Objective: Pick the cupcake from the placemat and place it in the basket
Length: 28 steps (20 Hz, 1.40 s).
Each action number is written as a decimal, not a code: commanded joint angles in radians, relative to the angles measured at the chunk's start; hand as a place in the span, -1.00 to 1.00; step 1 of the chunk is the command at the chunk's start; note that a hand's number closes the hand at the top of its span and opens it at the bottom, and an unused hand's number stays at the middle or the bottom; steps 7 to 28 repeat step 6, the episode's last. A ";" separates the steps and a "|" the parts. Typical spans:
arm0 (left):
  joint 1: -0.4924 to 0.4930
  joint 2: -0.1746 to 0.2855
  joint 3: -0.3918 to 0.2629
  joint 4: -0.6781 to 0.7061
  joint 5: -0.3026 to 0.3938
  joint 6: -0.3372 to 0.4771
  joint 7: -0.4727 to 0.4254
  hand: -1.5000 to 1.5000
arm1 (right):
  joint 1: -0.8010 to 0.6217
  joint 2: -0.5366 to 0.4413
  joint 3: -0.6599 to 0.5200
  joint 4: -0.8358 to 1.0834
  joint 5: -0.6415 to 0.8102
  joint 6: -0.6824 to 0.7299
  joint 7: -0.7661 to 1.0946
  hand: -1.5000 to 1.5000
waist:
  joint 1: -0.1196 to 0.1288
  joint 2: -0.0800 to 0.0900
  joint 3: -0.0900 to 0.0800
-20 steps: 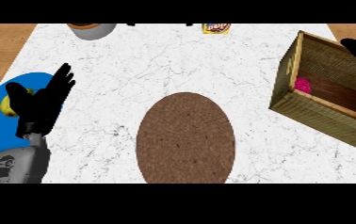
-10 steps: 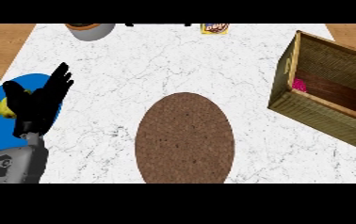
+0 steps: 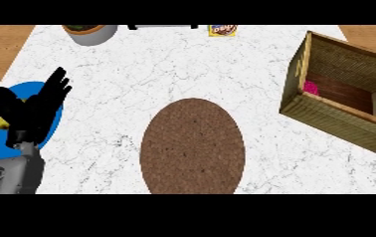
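Mat [image 3: 192, 146] is bare and a pink bit, likely the cupcake [image 3: 311, 87], sits in the basket [image 3: 334, 116] by its left wall, so a careless sweep could knock the basket; your left hand [image 3: 33, 114] rests at the left edge over a blue plate [image 3: 53, 104], fingers straight, holding nothing, right hand out of view.

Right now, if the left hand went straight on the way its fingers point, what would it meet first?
Most likely the grey pot at the far edge of the counter: the left hand points that way with nothing between. Its height is unclear, so it might pass over.
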 commanded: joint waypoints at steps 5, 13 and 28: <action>-0.021 0.004 0.010 0.028 -0.003 0.003 -0.004 0.00 | 0.245 -0.156 -0.321 0.165 -0.389 0.332 -0.129 -1.00 | -0.012 0.002 0.001; 0.043 -0.047 -0.021 0.003 -0.043 0.042 -0.065 0.00 | 0.305 -0.131 -0.352 0.130 -0.419 0.380 -0.137 -1.00 | -0.011 0.000 0.001; 0.043 -0.047 -0.021 0.003 -0.043 0.042 -0.065 0.00 | 0.305 -0.131 -0.352 0.130 -0.419 0.380 -0.137 -1.00 | -0.011 0.000 0.001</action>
